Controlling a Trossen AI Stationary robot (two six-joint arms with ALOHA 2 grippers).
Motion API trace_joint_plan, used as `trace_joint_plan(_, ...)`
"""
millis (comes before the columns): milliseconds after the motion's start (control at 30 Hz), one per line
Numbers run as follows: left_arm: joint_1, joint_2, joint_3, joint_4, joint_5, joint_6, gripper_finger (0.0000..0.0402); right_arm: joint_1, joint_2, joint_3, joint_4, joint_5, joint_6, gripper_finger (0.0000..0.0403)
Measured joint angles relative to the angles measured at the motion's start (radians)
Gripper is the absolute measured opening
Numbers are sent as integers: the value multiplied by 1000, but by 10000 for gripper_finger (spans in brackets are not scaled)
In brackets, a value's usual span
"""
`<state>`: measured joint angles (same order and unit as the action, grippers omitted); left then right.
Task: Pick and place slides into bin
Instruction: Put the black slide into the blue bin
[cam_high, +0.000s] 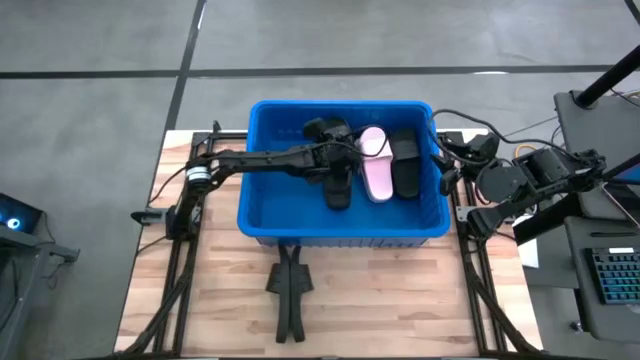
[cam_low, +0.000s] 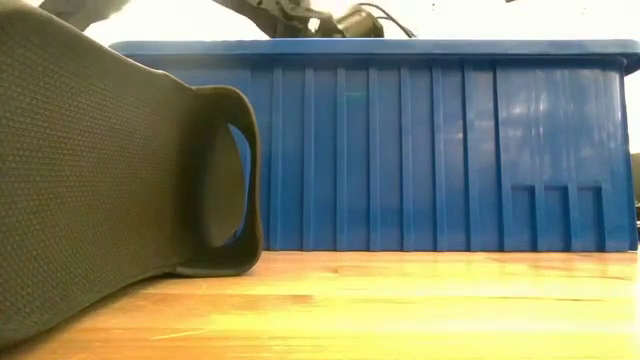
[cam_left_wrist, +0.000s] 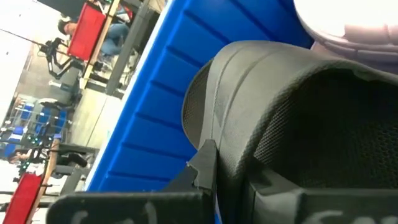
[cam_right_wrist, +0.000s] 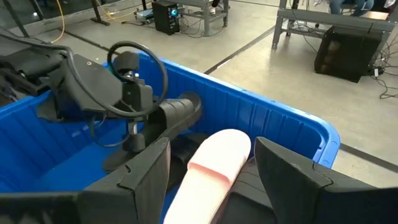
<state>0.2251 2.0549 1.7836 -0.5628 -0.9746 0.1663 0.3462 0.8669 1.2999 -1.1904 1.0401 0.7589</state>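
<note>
Wooden tabletop (cam_high: 400, 290) carrying the blue bin (cam_high: 300, 230). Left claw (cam_high: 338, 172) is pinching a black slide (cam_high: 338, 190) inside it, pink slide (cam_high: 376, 165) just beside; release looks next. Right claw (cam_right_wrist: 211, 165) is waiting spread at the rim.

Low view backlit; near slide (cam_low: 100, 170) blurred
</note>
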Motion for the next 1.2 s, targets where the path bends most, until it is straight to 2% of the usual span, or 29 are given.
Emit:
trace_joint_plan(233, 10, 40, -2, 10, 19, 14, 1, 0, 6, 0, -3, 0, -23, 224)
trace_joint_plan(500, 8, 97, 0, 120, 25, 179, 1, 0, 5, 0, -3, -3, -61, 224)
trace_joint_plan(900, 11, 104, 0, 171, 39, 190, 1, 0, 6, 0, -3, -27, -64, 224)
trace_joint_plan(1200, 20, 104, -10, 178, 142, 192, 1, 0, 6, 0, -3, -27, -64, 224)
